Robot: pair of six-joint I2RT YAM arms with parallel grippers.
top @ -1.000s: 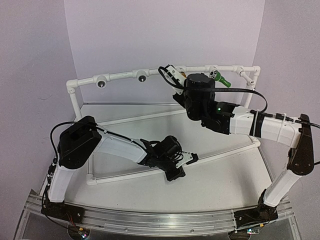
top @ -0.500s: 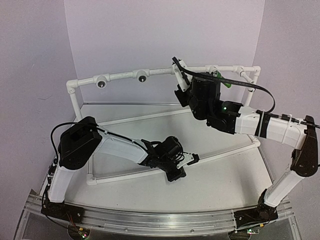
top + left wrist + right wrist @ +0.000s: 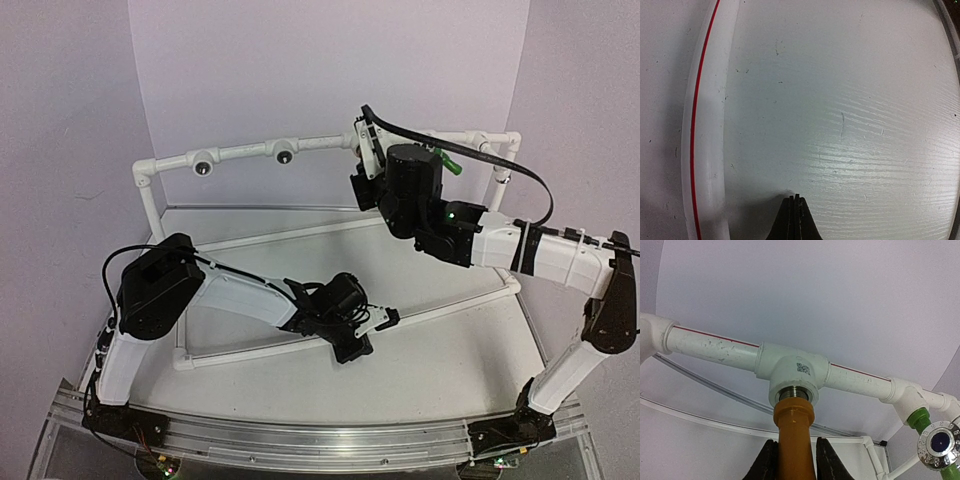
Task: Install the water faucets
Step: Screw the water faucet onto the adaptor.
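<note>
orange faucet point(image 3: 794, 415), clamped in my right gripper point(image 3: 796, 444), meets the white tee point(image 3: 792, 370) squarely so its threads can catch, my left gripper point(image 3: 794, 199) pinched together, empty.

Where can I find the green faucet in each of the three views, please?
Top external: green faucet at upper right, on the top rail of the white pipe frame.
Left wrist: not in it.
Right wrist: bottom right corner, beside its shiny round handle.
Shared landmark: the white pipe frame.
</note>
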